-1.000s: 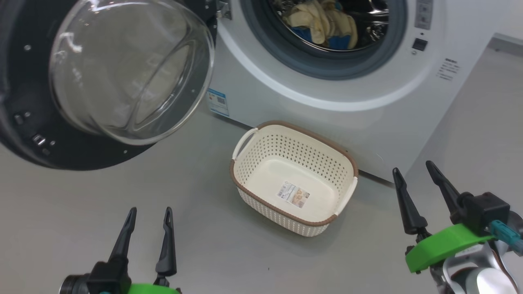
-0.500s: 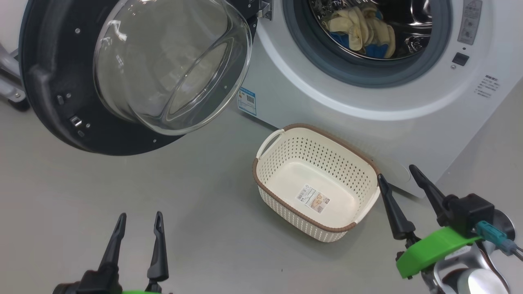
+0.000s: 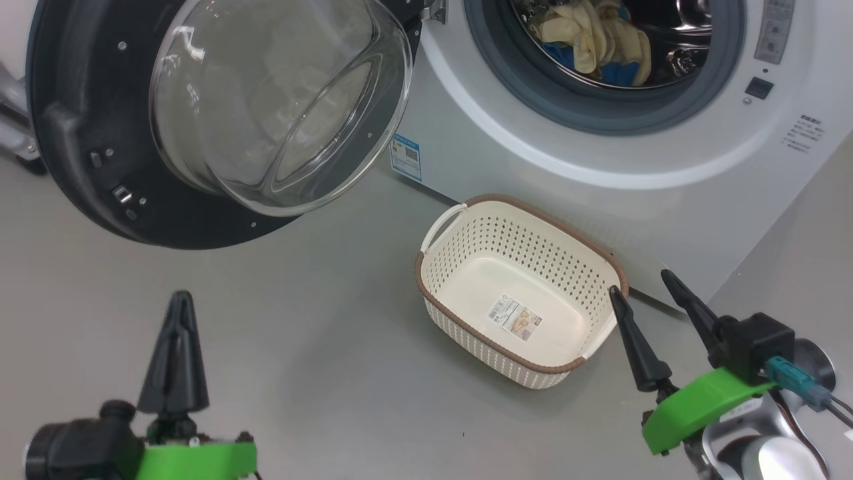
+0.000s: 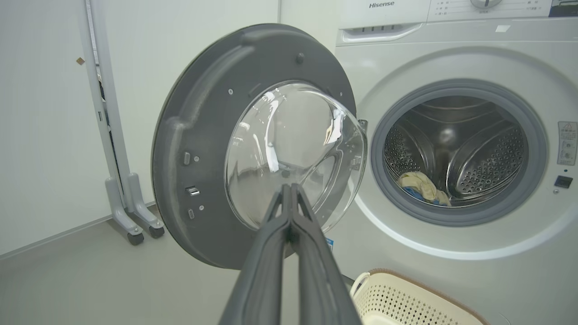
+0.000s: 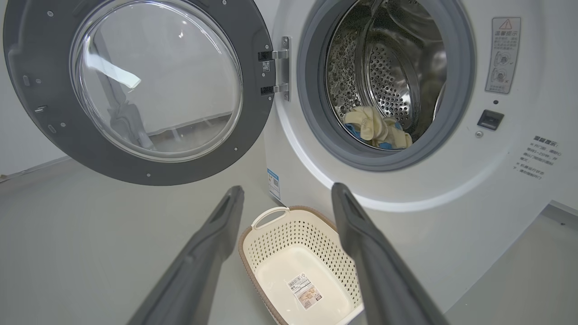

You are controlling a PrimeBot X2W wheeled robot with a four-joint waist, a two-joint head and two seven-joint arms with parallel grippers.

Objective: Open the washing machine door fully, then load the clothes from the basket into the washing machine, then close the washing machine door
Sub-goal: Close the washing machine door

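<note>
A white front-loading washing machine (image 3: 533, 173) is shown standing on a grey floor (image 3: 333, 347). The washing machine door (image 3: 86, 133) is swung wide open to the left, held at its hinge (image 5: 282, 74), and its clear glass bowl (image 3: 280, 100) bulges out from the black frame. Behind the grey gasket (image 3: 506, 87), the clothes (image 3: 593, 40) are seen lying in a small cream-yellow and blue heap at the bottom of the steel drum (image 5: 388, 67). The basket (image 3: 533, 247) is set on the floor just in front of the machine, below the drum opening and to the right of the open door. Nothing but a label sticker (image 3: 514, 317) is seen on its bottom. A small blue sticker (image 3: 406, 157) is fixed low on the machine's front, near the basket's white handle. The left gripper (image 3: 180, 300) is held low at the left above bare floor, its two dark fingers pressed together with nothing between them; in its wrist view they are pointed toward the door's glass. The right gripper (image 3: 638, 281) is held at the lower right, just beside the basket's right end, its fingers spread apart and empty.
</note>
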